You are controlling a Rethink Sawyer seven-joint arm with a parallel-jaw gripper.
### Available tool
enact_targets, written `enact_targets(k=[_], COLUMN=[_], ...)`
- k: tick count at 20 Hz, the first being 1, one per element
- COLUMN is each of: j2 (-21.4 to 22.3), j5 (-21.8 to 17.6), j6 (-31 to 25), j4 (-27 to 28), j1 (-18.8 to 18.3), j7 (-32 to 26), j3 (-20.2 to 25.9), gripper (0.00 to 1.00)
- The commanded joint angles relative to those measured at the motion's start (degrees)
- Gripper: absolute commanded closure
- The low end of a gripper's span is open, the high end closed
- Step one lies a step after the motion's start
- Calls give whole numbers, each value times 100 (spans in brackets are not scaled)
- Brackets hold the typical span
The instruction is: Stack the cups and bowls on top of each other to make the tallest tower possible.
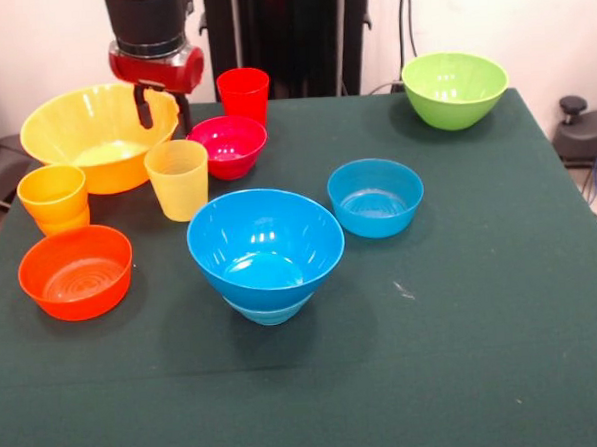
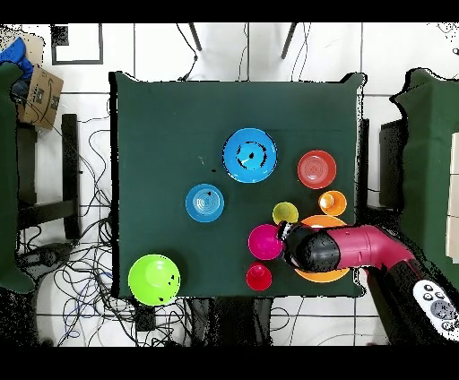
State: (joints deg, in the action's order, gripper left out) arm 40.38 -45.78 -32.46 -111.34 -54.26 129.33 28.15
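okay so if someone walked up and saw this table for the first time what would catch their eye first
Probably the large blue bowl near the table's middle in the front view, sitting on a small light-blue bowl. Next, the red and black arm, whose gripper hangs at the rim of the big yellow-orange bowl at the far left. The lime green bowl stands alone at the far right corner.

The red and black arm [image 2: 359, 248] reaches in from the bench's robot-side edge, near the corner on the front view's left. Its wrist points straight down, and the gripper [image 1: 162, 102] hangs low with dark fingers [image 1: 144, 106] set wide apart, holding nothing.
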Motion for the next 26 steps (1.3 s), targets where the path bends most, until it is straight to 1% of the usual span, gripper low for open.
enact_targets(k=[1, 9, 13, 19, 26], j2=[107, -111, -323, -671, -839], j5=[-102, -343, -617, -1023, -1348], j6=[-564, -352, -94, 181, 309], j4=[84, 43, 41, 175, 147], j1=[43, -1, 56, 175, 150], j7=[-1334, -1259, -1059, -784, -669], j3=[218, 130, -40, -219, -265], gripper=[0, 0, 0, 0, 0])
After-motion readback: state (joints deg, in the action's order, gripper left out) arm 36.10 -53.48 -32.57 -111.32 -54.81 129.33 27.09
